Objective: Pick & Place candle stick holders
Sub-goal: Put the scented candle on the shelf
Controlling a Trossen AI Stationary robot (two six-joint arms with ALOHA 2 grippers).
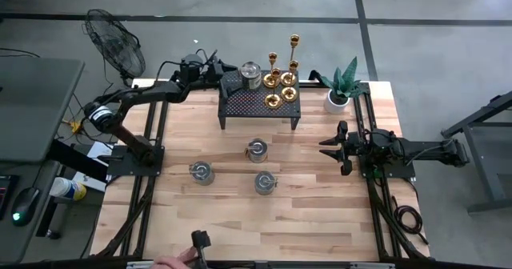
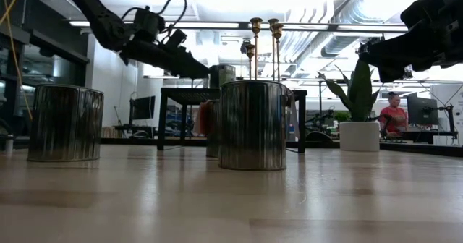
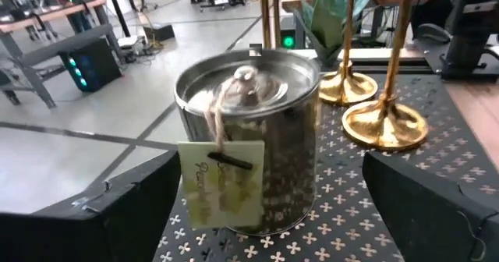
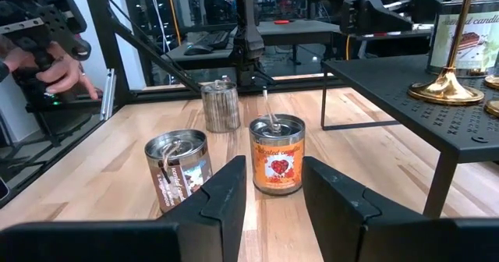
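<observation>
Several gold candle stick holders (image 1: 280, 81) stand on their round bases on the right part of a black perforated stand (image 1: 260, 107) at the table's far middle; two of their bases (image 3: 384, 124) show in the left wrist view. A silver lidded tin (image 3: 249, 137) with a paper tag sits on the stand's left part. My left gripper (image 3: 265, 223) is open and comes level from the left, one finger on either side of the tin without touching it. My right gripper (image 1: 332, 147) waits open at the table's right, with nothing between its fingers (image 4: 234, 192).
Three candle tins (image 1: 256, 150) (image 1: 201, 171) (image 1: 265, 182) stand on the wooden table in front of the stand. A potted plant (image 1: 342, 89) is at the far right, a fan (image 1: 116, 41) beyond the far left corner. A person's hand (image 1: 172, 261) holds a device at the near edge.
</observation>
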